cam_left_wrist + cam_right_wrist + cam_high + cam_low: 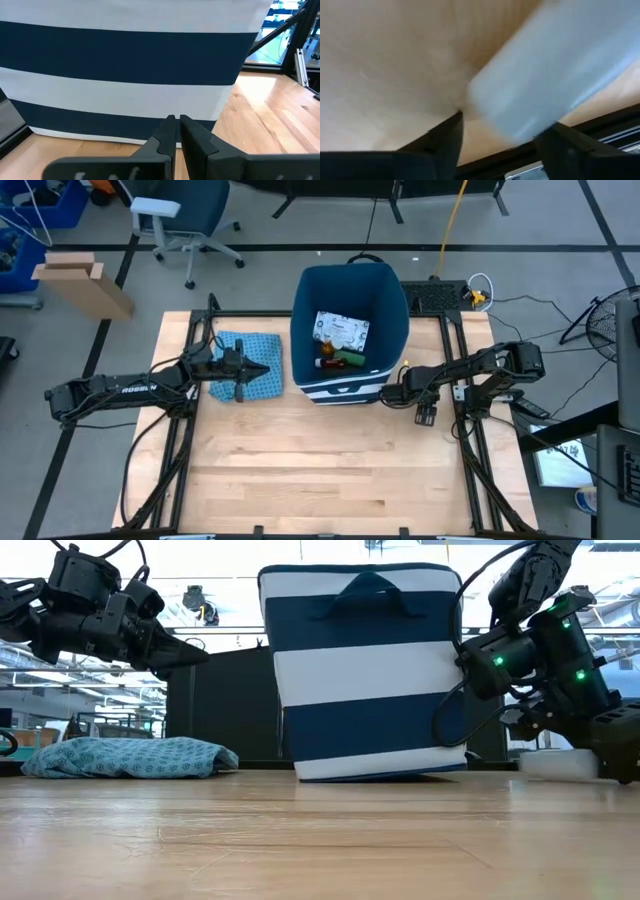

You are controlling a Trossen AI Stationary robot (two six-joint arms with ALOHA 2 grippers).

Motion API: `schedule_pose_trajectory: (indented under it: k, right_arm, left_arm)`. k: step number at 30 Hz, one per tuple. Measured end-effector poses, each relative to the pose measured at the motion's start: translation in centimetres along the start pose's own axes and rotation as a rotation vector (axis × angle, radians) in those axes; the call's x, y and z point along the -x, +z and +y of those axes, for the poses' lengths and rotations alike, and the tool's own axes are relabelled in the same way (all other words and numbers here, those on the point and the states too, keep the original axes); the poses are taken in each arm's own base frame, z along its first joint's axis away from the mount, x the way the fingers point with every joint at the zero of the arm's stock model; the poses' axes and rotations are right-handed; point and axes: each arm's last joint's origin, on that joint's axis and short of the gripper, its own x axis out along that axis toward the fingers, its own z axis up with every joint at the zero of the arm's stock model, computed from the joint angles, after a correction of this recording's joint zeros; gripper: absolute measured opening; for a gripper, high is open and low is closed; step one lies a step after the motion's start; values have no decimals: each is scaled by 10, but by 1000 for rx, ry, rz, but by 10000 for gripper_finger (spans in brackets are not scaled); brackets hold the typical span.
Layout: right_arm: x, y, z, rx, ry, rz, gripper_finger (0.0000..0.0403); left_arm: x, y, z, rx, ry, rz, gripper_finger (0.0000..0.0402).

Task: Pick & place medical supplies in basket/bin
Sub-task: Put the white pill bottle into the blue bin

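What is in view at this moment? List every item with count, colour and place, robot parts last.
bin: one, dark blue with white stripes on one short side, back centre of the table.
white packet: one, white with dark print, inside the bin.
dark red bottle: one, white cap, inside the bin near the striped end.
green cylinder: one, inside the bin beside the bottle.
cloth: one, light blue patterned, on the table left of the bin.
pale box: one, whitish, on the table right of the bin, between the right fingers.
left gripper: fingers shut, above the cloth.
right gripper: fingers apart around the pale box, low by the bin's right side.
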Motion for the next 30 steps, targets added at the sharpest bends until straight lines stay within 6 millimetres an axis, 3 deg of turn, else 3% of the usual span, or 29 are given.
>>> schedule_pose_trajectory:
  k: [7,12,18,25,30]
  right_arm:
    - [0,-1,3,-3,20,7,128]
    - [2,-2,5,-8,-15,3,108]
    - [20,2,5,-60,22,-6,164]
    - [43,12,4,-125,106,-205,259]
    - [47,20,1,-156,146,-323,277]
  left_arm:
    - [0,0,0,1,0,0,26]
    - [0,-1,0,5,-1,6,26]
    - [0,-2,0,9,-1,19,26]
    - [0,-2,0,13,-1,21,26]
    - [0,-3,0,12,-2,25,26]
